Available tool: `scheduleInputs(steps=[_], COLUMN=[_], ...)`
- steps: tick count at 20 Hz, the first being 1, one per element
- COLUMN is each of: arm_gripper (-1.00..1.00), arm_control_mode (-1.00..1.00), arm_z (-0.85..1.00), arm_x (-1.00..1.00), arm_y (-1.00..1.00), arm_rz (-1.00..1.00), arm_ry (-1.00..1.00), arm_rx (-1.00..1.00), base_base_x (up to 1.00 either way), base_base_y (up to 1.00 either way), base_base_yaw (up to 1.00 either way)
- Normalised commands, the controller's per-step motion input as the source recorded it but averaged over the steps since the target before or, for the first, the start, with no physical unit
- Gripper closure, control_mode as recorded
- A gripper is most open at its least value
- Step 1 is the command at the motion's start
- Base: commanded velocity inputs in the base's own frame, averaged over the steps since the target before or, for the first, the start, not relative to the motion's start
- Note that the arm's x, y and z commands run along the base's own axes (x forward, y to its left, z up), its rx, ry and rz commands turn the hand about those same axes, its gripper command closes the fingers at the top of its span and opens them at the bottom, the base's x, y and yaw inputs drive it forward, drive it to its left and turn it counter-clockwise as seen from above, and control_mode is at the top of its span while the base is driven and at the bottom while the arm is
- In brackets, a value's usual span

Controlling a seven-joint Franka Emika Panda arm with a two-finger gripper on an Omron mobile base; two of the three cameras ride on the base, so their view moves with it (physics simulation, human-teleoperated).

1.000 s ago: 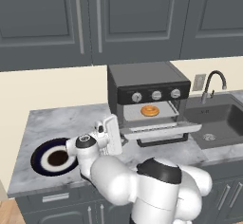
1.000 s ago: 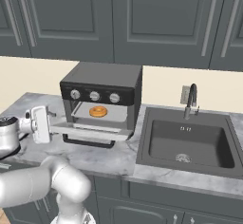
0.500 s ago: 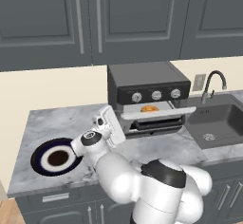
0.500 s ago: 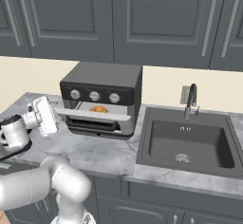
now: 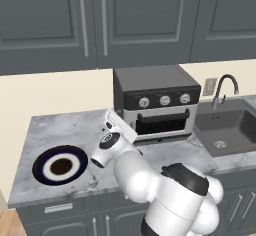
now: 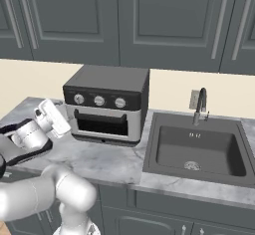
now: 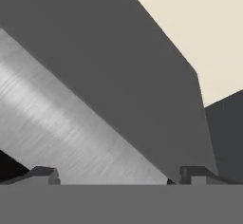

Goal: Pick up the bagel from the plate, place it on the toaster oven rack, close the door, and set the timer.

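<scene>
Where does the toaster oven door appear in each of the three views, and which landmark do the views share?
Left base view: the door is shut, right of centre, under the three knobs.
Right base view: the door is left of centre, under the knobs.
Hand view: I cannot tell the door; a brushed silver surface and a dark grey surface show very close.
Shared landmark: the sink faucet, in both base views.

Glossy white rounded arm segments, dark grey joint bands, white boxy hand
</scene>
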Motion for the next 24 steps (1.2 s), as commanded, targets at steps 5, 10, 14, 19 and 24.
scheduleInputs(steps=[5,10,14,19,24], arm_gripper=[-1.0,-1.0,-1.0,-1.0,-1.0], arm_control_mode=[-1.0,-1.0,-1.0,-1.0,-1.0], arm_z=[0.0,0.2,0.88,1.0,0.97], arm_x=[0.28,-0.14,-0.67,-0.52,-0.44], arm_y=[-0.03,-0.01,-0.02,0.0,0.18], arm_rz=[0.37,0.3,0.2,0.14,0.1], arm_ry=[0.15,0.09,0.03,0.09,0.18], arm_rx=[-0.2,-0.19,-0.09,-0.04,0.05], base_base_x=[0.0,0.0,0.0,0.0,0.0], base_base_y=[0.0,0.0,0.0,0.0,0.0], base_base_yaw=[0.0,0.0,0.0,0.0,0.0])
